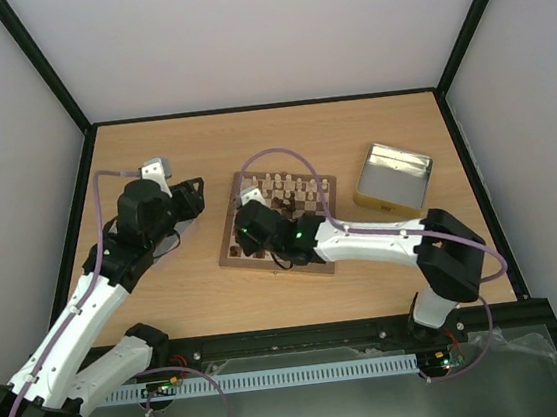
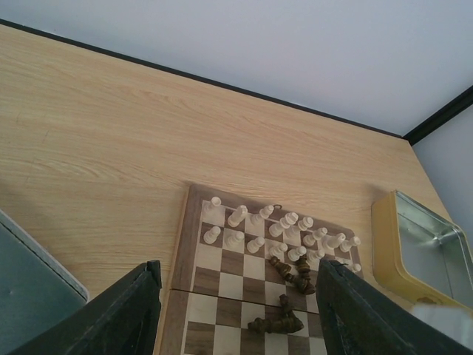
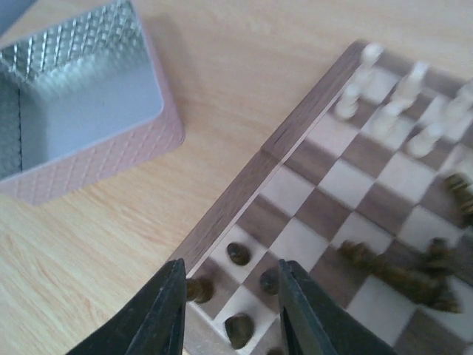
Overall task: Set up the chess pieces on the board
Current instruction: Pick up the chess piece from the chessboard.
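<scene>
Board sits central, cream pieces lined up on its far rows. Looks like the dark side is being set. Right gripper hangs over the near corner, jaws parted and empty, where dark pieces stand. Next it needs the toppled pieces mid-board. Left gripper is wide open and empty. That corner's tight against the border; the centre's roomier.

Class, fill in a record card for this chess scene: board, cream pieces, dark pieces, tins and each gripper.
board: mid-table
cream pieces: upright, two far rows
fallen dark pieces: lying mid-board
upright dark pieces: by the left edge
left tin: open
right tin: open
left gripper: jaws open, empty, left of the board
right gripper: jaws open above the upright dark pieces
</scene>
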### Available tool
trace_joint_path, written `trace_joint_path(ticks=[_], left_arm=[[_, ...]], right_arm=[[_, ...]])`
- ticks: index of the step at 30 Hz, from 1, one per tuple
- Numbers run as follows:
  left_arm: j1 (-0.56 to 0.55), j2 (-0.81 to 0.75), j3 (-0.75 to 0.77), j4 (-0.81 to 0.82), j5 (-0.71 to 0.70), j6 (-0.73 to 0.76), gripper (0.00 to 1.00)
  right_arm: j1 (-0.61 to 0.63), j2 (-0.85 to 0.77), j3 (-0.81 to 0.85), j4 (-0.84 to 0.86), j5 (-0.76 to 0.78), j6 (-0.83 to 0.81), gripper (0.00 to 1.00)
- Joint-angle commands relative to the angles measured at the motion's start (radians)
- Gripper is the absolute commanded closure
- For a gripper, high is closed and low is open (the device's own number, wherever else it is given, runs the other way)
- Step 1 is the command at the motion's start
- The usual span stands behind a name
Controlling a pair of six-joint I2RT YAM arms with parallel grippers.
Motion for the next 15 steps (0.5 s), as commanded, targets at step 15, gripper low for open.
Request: trace_joint_path(ticks=[15], left_arm=[[0.002, 0.127, -0.026, 0.024, 0.262, 0.055, 0.38]], right_arm=[[-0.269, -0.036, -0.047, -0.162, -0.085, 0.037, 0.57]])
